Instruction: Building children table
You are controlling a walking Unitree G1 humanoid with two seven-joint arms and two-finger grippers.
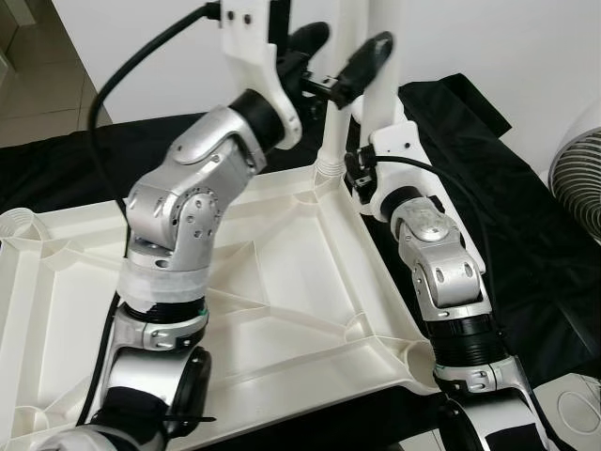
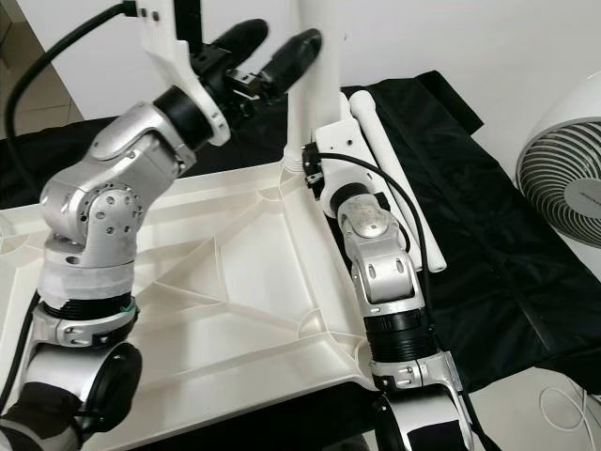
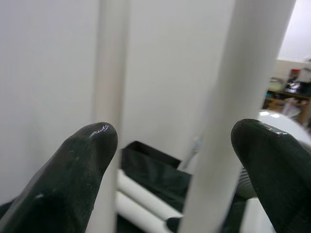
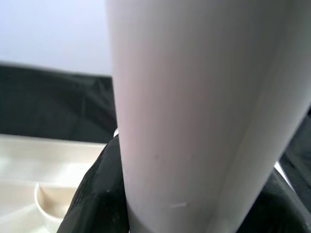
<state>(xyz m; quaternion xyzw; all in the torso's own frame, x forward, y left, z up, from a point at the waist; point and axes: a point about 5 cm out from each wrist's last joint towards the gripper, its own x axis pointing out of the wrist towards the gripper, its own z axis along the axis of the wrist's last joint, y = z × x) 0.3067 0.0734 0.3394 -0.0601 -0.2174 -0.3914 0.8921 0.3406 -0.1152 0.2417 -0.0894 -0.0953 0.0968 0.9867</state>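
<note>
- The right gripper (image 4: 160,213) has its jaws closed around a white table leg (image 2: 313,85). In the right wrist view the leg sits between two black fingers (image 4: 95,194), one touching each side.
- The leg stands upright, so its long axis points straight up. Its lower end is free, beside the white table top (image 2: 235,282), which lies upside down with its ribbed underside showing.
- The right jaws hold the leg low down, just above its free end. This arm is the nearer one and, as I judge it, the one to do the seating.
- The left gripper (image 1: 340,58) is higher up, near two upright legs. Its jaws are wide open and hold nothing.
- In the left wrist view two upright legs rise between the two spread fingertips (image 3: 82,160), one near each. I cannot tell if they touch them.
- Judged from this, the coming move depends on carrying the leg to an empty socket before it is pushed down.
- Beyond the right jaws, another white leg (image 2: 399,178) lies flat on a black cloth (image 2: 488,244), next to the table top.
- A white fan (image 2: 563,178) stands further out on the right.
- No brand, label or writing can be read on anything.
</note>
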